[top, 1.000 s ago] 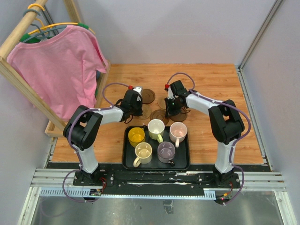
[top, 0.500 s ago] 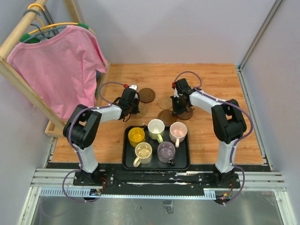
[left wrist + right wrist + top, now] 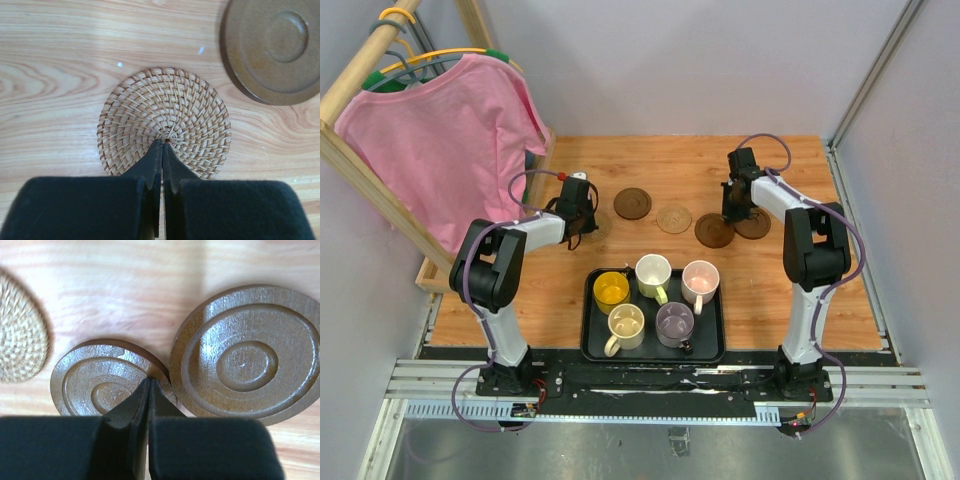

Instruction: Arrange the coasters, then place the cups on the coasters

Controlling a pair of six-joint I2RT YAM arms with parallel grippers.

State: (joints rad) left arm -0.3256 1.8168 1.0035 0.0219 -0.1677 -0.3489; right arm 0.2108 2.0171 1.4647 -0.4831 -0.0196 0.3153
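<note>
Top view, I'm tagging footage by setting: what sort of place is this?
Probably a lab test cell: two arms bolted to a metal rail, plain grey walls around a wooden table, and a hanging shirt.

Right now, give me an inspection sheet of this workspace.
Surface: wooden table, no spills seen.
Job's things: five coasters spread across the far half; five cups all on the black tray.
Clutter: nothing seen.
Grippers: left gripper shut, tips over a woven coaster; right gripper shut over a brown coaster.
Cables: purple cables loop clear of the cups.
Surroundings: pink shirt on a wooden rack, left.
</note>
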